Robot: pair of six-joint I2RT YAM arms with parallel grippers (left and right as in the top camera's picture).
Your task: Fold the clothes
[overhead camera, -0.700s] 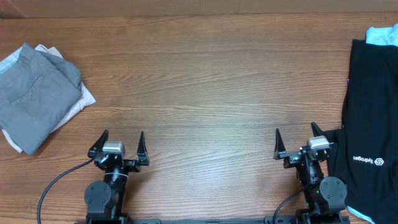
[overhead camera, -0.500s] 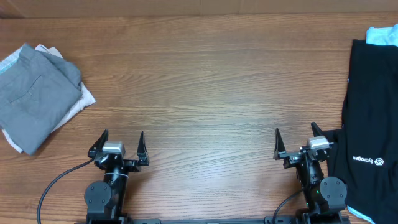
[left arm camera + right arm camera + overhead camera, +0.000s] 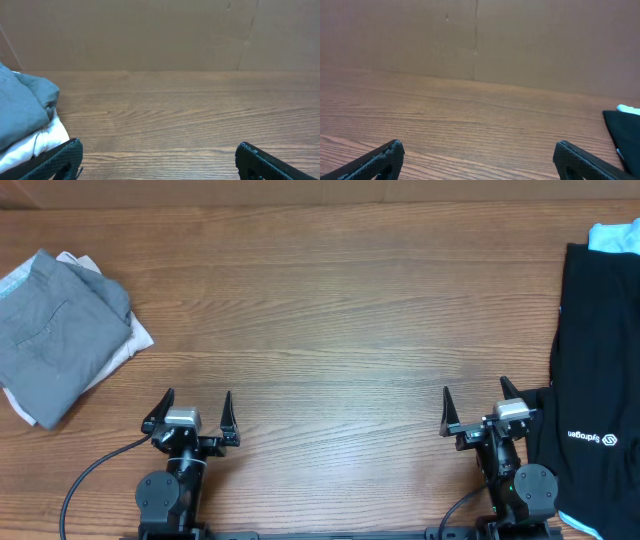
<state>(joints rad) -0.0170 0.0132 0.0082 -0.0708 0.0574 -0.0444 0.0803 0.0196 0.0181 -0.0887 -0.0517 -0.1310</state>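
Black fabric is my worry: the black garment (image 3: 598, 380) with the small white lettering lies in a long strip along the right edge of the counter (image 3: 330, 300). Its outer side is cut off in the overhead view, so I cannot tell whether any of it hangs over that edge. Both arms sit at the near edge. The right pincer (image 3: 475, 390) is spread wide and empty just beside the cloth, and the left pincer (image 3: 197, 395) is equally wide and empty, well apart from it. A light blue garment (image 3: 612, 235) shows at the far right corner, seemingly beneath the black one; if I pinch too deep, I judge I'd catch both and drag the blue piece along. A one-sided pull by the right arm could bunch the cloth rather than spread it, and the left arm has a long reach across. A careless sweep leftward might also upset the folded grey garment (image 3: 55, 330) and the white garment (image 3: 135, 338) under it at the left edge.
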